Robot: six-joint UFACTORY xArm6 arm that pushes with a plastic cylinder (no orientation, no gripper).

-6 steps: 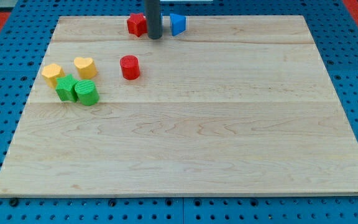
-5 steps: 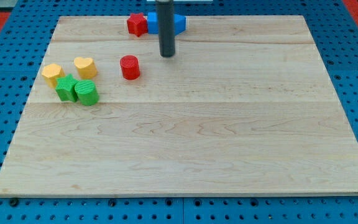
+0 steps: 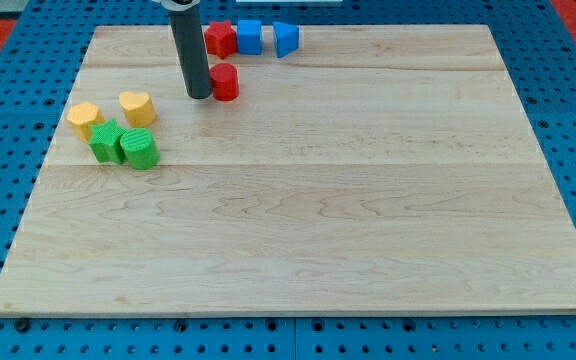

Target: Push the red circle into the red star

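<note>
The red circle (image 3: 226,82) lies on the wooden board near the view's top, a short gap below the red star (image 3: 219,38), which sits at the board's top edge. My tip (image 3: 199,95) stands right against the circle's left side, a little lower than its middle. The rod rises from there to the view's top and hides a strip of the board beside the star.
A blue cube (image 3: 250,36) touches the red star's right side, with a blue triangular block (image 3: 286,39) just right of it. At the board's left sit two yellow blocks (image 3: 85,118) (image 3: 137,107) and two green blocks (image 3: 106,141) (image 3: 140,149).
My tip swung from the top, near the blue blocks, down and round to the left of the red circle. The circle has moved up and to the right, closer to the star.
</note>
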